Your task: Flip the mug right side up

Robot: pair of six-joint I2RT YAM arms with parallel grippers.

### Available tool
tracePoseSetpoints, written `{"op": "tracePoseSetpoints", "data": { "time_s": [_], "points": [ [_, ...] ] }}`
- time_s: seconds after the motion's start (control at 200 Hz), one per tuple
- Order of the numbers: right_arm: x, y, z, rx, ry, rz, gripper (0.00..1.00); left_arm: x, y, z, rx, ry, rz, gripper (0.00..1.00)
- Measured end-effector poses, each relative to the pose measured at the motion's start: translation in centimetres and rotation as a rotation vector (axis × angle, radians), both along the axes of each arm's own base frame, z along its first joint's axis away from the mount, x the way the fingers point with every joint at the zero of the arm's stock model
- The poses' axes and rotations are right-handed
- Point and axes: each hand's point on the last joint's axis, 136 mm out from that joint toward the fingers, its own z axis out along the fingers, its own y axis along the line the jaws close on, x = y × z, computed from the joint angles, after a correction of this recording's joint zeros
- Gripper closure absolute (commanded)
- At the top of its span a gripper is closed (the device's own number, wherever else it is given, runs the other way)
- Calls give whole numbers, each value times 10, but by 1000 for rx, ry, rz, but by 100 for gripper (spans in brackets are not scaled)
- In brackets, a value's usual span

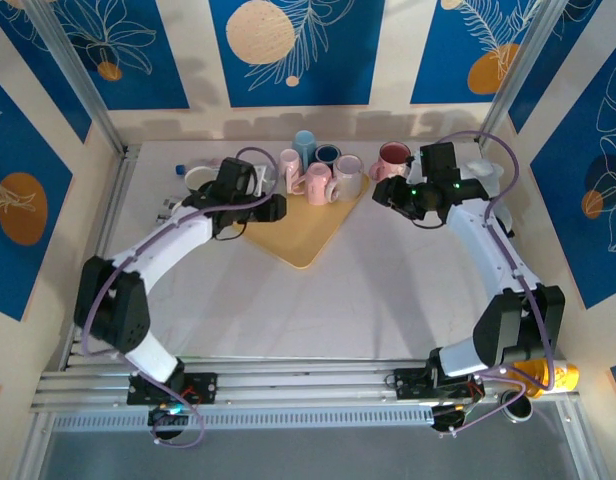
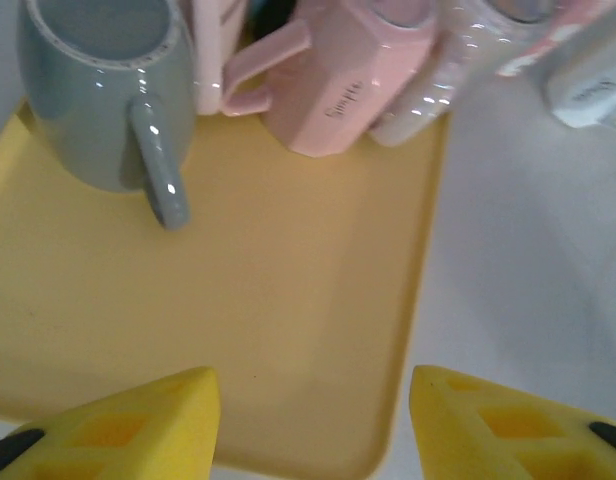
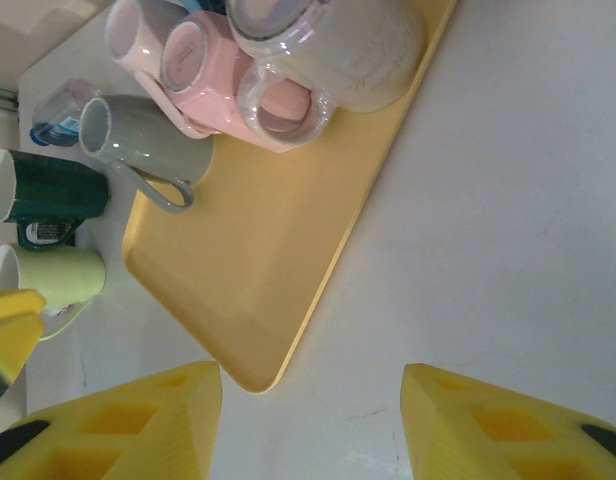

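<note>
A yellow tray (image 1: 300, 240) lies mid-table with mugs crowded at its far end. The left wrist view shows an upside-down grey mug (image 2: 98, 95), a faceted pink mug (image 2: 338, 95) and a pale speckled mug (image 2: 438, 70). In the right wrist view the pink mug (image 3: 200, 62) seems to show its flat base upward, beside the grey mug (image 3: 148, 140) and the speckled mug (image 3: 338, 50). My left gripper (image 1: 275, 207) (image 2: 313, 420) hovers open over the tray's bare part. My right gripper (image 1: 383, 195) (image 3: 313, 420) is open above the table beside the tray's corner (image 3: 250, 375).
A red-lined pink mug (image 1: 393, 158) and blue mugs (image 1: 306, 145) stand behind the tray. A dark green mug (image 3: 43, 190) and a light green mug (image 3: 50, 275) sit off the tray's left side. Bare table lies in front of the tray.
</note>
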Motion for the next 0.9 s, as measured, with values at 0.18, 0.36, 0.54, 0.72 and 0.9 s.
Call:
{"op": "tracePoseSetpoints", "data": {
  "time_s": [0.18, 0.36, 0.54, 0.72, 0.9],
  "points": [
    [4, 6, -7, -19, 30, 0, 49, 46, -1, -30, 104, 39, 86, 48],
    [6, 6, -11, -39, 38, -15, 49, 79, 1, -63, 205, 65, 147, 49],
    [8, 2, -13, -49, 43, -37, 49, 87, 8, -82, 268, 94, 183, 50],
    [8, 2, -13, -53, 43, -42, 49, 94, 6, -89, 272, 96, 190, 54],
    [8, 1, -15, -52, 44, -44, 49, 99, 6, -94, 282, 100, 208, 62]
  ]
}}
